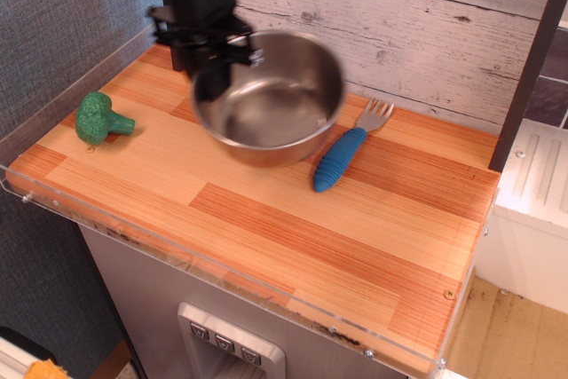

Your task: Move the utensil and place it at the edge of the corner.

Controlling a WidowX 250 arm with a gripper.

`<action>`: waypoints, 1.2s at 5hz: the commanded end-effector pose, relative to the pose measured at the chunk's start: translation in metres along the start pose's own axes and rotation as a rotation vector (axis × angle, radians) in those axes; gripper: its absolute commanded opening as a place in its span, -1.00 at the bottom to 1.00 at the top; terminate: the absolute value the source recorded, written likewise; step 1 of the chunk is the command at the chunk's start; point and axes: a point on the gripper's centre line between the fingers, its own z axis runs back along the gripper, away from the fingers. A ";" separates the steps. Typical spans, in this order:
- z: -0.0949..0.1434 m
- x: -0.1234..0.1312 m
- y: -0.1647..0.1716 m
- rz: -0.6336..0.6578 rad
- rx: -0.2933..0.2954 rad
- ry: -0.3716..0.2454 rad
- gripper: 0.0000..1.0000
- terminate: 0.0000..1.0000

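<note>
A: Only view, looking down on the tabletop [266,219]. Where is the bowl [271,95]?

B: Held up off the wood near the back left, tilted a little, mouth up. The pincer [213,64] is clamped on its left rim — one jaw seems to be inside the wall, one outside, though blur hides the tips. So the bowl hangs to the right of the grip.

A: Long axis?

B: None, it is round. What matters is the offset: the bowl's body sits rightward of the pincer, so the pincer must stop short of any left-hand edge by less than the bowl would suggest.

A: Which corner [27,185]?

B: My guess is the front left, rimmed by the clear strip [222,277]; it lies forward and left of the bowl. The task line does not say, so I hold this loosely.

A: Obstacles?

B: Broccoli [99,118] lies just beside the left edge, between bowl and that corner — the likely thing to clip. A fork [348,150] lies right of the bowl, tines toward the wall, clear of that path.

A: Progress?

B: Lifted, not yet placed.
</note>
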 end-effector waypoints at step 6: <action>-0.020 -0.056 0.046 0.005 0.071 0.192 -1.00 -1.00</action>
